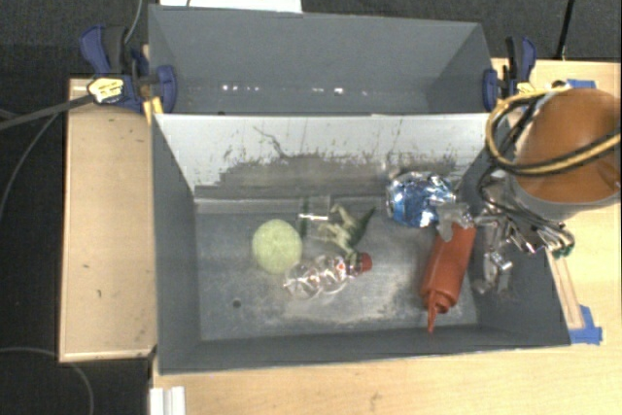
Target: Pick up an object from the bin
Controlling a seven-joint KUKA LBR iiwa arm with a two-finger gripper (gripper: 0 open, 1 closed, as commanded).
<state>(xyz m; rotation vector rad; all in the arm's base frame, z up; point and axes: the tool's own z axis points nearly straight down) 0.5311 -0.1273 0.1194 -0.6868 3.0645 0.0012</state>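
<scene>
My gripper (494, 267) hangs low at the bin's right side, under the arm's wrist. Just left of it lies a red-orange squeeze bottle (447, 271), nozzle pointing toward the front wall; the gripper is around its base end. Behind the bottle, near the back wall, sits a crumpled blue and silver foil bag (418, 199). The bottle shows held in the gripper.
Mid-floor lie a pale green ball (277, 245), a crumpled clear plastic piece (316, 280) with a small red cap (362, 262) beside it, and a green and cream toy figure (340, 226). The bin's left part is bare floor.
</scene>
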